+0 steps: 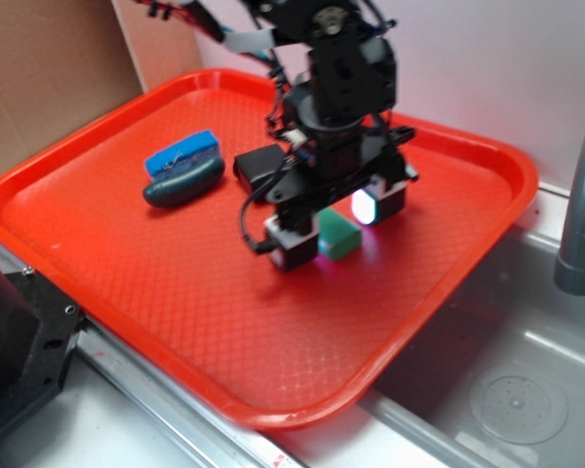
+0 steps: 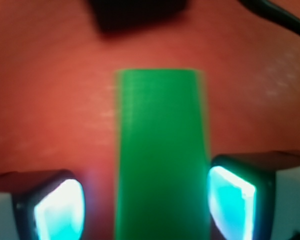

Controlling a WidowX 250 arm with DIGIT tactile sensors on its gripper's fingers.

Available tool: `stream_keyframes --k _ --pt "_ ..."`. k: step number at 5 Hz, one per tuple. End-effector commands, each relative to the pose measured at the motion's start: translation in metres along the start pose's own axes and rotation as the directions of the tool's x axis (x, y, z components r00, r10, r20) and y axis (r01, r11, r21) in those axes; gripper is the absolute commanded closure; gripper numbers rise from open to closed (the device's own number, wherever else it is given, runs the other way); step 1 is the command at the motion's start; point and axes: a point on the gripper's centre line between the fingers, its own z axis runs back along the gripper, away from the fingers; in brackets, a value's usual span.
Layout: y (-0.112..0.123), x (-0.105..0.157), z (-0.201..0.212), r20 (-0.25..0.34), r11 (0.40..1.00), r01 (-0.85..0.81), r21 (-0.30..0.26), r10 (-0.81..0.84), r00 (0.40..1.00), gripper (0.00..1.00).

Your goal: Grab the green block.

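Exterior view: black gripper [image 1: 334, 229] low over the red plastic tray [image 1: 97, 244], fingers apart astride the small flat green block [image 1: 337, 237] near the tray's middle. Wrist view: green block [image 2: 162, 155] between glowing pads [image 2: 60, 207], left gap visible.

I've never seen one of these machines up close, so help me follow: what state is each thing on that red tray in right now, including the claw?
gripper: open, lowered over the tray, one finger on each side of the green block.
green block: lying flat on the tray between the fingers, not lifted; the right pad looks close to its edge.
brush: lying on the tray, untouched.
black box: resting behind the gripper, untouched.
red tray: flat on the counter beside the sink.
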Motion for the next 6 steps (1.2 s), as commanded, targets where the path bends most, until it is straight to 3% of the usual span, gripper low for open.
stream_keyframes --k 1,2,3,4,5,6 --pt "-0.006 0.029 -0.009 -0.006 1.0 0.005 -0.015 -0.006 1.0 1.0" --pt "-0.009 0.038 0.011 -0.043 0.997 0.068 -0.035 -0.07 0.997 1.0" --pt "-0.009 0.05 0.041 -0.107 0.975 0.196 -0.107 -0.207 0.972 1.0" --pt "-0.008 0.062 0.076 -0.169 0.939 0.32 -0.128 -0.339 0.926 1.0" --pt "-0.001 0.068 0.112 -0.142 0.86 0.484 -0.159 -0.505 0.851 1.0" --pt "0.009 0.076 0.139 -0.094 0.751 0.643 -0.151 -0.659 0.746 1.0"
